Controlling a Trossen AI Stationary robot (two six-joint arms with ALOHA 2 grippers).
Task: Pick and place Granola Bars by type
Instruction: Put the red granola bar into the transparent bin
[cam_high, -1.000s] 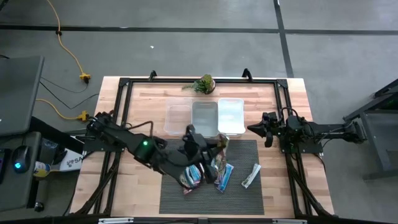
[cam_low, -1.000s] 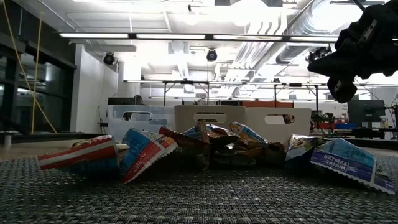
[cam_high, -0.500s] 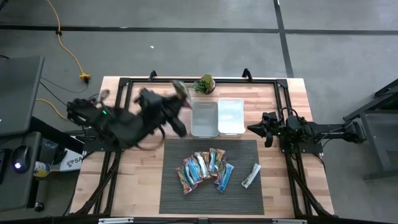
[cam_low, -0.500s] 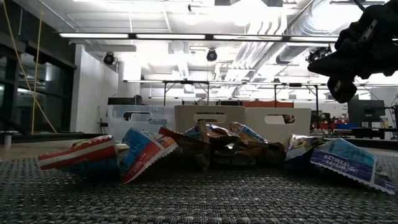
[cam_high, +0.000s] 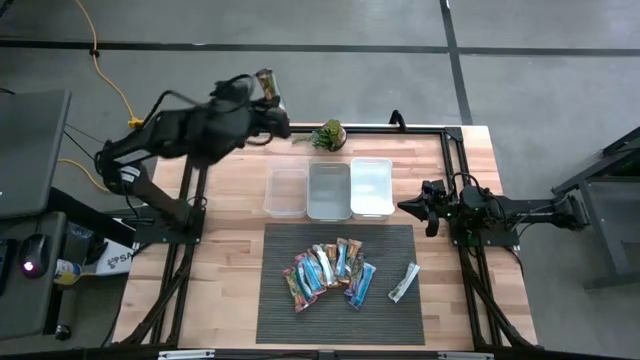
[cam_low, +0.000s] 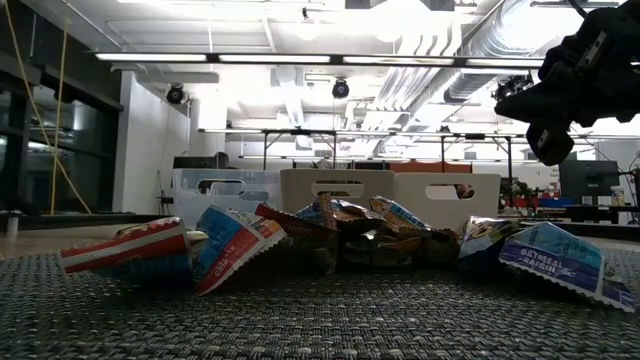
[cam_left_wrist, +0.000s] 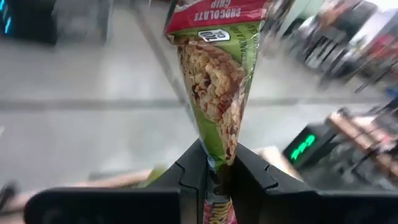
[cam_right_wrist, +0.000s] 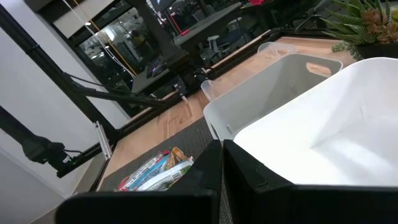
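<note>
Lifted left gripper (cam_left_wrist: 219, 165) around granola bar (cam_left_wrist: 217, 81)

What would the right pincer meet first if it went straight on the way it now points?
Probably the white bin: the right pincer, fingers shut, points at its near wall, though depth is unclear. The left pincer holds a granola bar far away.

You have open table (cam_high: 230, 260) on the left of the dark mat (cam_high: 275, 320), bare wood with nothing standing on it. The three clear bins (cam_high: 328, 190) sit side by side just behind the mat, walling off its far edge. The cluster of Granola Bars (cam_high: 328, 270) fills the mat's middle; one bar (cam_high: 403, 283) lies apart to its right. The right end effector (cam_high: 418, 210) hovers beside the rightmost bin, narrowing that side. The plant (cam_high: 328, 134) blocks the far edge.
</note>
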